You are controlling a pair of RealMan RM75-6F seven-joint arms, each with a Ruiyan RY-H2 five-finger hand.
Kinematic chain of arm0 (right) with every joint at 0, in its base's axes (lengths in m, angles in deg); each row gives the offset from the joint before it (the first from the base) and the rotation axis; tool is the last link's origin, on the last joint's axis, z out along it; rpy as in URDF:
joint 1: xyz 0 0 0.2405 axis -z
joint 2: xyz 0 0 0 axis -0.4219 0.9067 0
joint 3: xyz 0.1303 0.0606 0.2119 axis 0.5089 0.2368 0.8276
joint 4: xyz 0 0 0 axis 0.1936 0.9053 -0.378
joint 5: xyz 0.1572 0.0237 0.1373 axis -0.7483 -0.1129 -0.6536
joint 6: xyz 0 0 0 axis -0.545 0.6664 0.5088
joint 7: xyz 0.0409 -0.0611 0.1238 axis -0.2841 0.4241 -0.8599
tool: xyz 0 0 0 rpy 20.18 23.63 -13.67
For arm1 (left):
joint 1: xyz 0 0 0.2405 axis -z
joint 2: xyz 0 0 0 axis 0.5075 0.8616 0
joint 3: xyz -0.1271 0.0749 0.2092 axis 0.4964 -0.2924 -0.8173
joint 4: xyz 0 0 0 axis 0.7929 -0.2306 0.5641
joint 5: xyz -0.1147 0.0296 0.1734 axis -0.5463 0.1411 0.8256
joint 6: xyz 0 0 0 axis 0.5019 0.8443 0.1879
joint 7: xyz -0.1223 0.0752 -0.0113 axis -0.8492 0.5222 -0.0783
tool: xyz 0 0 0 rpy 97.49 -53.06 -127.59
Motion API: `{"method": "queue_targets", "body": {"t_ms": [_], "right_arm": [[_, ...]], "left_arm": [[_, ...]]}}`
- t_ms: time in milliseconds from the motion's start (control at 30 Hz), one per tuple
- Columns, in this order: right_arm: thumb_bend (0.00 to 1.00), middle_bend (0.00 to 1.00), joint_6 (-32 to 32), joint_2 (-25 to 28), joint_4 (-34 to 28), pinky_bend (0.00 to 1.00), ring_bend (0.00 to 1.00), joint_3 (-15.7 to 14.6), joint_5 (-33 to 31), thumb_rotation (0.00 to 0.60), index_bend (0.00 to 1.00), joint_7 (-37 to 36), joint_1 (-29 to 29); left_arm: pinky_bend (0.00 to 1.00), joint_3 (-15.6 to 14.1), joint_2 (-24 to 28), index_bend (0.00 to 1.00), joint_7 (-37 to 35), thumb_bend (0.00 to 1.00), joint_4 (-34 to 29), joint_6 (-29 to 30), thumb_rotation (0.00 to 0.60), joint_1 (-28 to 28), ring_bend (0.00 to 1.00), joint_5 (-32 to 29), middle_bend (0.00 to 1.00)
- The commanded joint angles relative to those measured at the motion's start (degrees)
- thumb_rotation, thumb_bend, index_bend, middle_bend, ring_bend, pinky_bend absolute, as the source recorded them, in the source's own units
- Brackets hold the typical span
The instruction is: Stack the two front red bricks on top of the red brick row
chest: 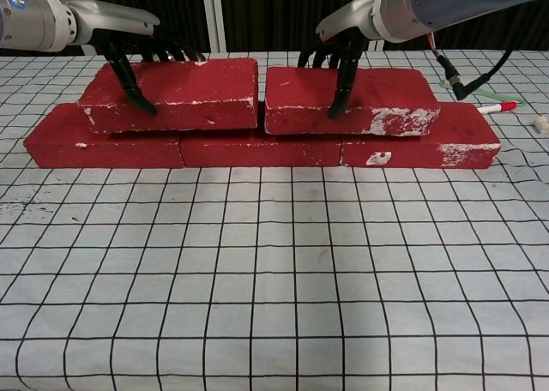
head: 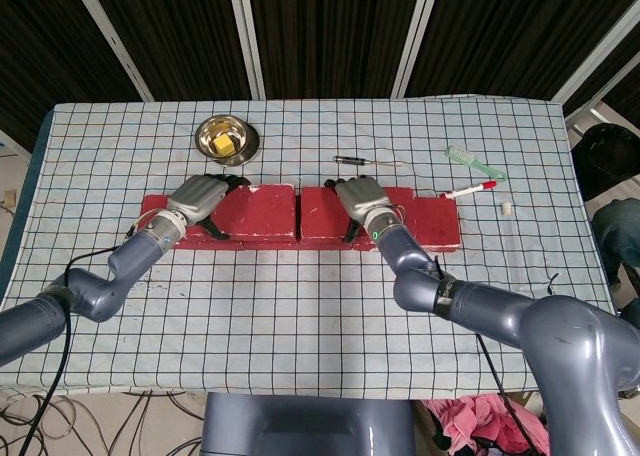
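Three red bricks lie end to end as a bottom row [chest: 262, 148] [head: 435, 226] across the table. Two more red bricks are held just above that row. The upper left brick [chest: 184, 91] [head: 258, 211] is gripped by my left hand [chest: 129, 48] [head: 200, 198] near its left end, thumb down the front face and fingers over the top. My right hand [chest: 339, 52] [head: 362, 198] grips the upper right brick [chest: 382, 99] [head: 322, 211] the same way. Only a narrow gap separates the two upper bricks.
Behind the bricks stand a metal bowl [head: 227, 136] with something yellow in it, a dark thin tool [head: 365, 161], a green brush [head: 473, 161], a red-capped marker [head: 470, 189] [chest: 497, 108] and a small white piece [head: 507, 208]. Checked cloth covers the table in front.
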Motion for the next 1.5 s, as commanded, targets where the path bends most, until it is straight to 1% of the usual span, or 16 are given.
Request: {"method": "queue_targets", "body": {"t_ms": [33,300,633,1200,1400,1500], "right_arm": [[0.0,0.2,0.5,-0.38,0.45,0.13,0.18,-0.34,-0.06,0.6,0.12,-0.04,-0.29],[0.0,0.2,0.74,-0.89,1.03,0.13,0.18,-1.04,-0.38,0.6,0.12,-0.27,-0.63],[0.0,0.2,0.54,-0.87,0.95,0.13,0.18,-1.33,-0.15,0.6,0.12,-1.0,-0.88],[0.0,0.2,0.44,-2.09,2.11,0.13,0.18,-2.57,-0.6,0.6,0.12,-1.91,-1.35],[0.0,0.19,0.38,-2.67,2.96,0.13,0.18,-2.9,-0.83,0.6,0.12,-2.13,-1.37],[0.0,0.19,0.21,-2.91,3.47,0.13,0.18,-2.98,-1.03,0.6,0.12,-2.26,-1.38]], "left_arm": [[0.24,-0.16,0.12,0.19,-0.68,0.27,0.0,-0.28,0.6,0.17,0.15,0.2,0.22],[0.24,-1.0,0.1,0.19,-0.84,0.27,0.84,-1.23,0.6,0.89,0.15,0.17,0.22],[0.24,-1.55,-0.88,0.18,-0.5,0.27,2.1,-1.05,0.6,1.76,0.15,-0.62,0.22],[0.24,-3.07,-1.3,0.17,2.06,0.27,2.1,-0.79,0.6,2.96,0.14,-4.18,0.21],[0.24,-3.36,-1.4,0.17,2.59,0.25,2.19,-0.66,0.6,3.32,0.14,-5.32,0.21],[0.23,-3.51,-1.38,0.17,2.8,0.22,2.19,-0.65,0.6,3.48,0.14,-5.77,0.21]]}}
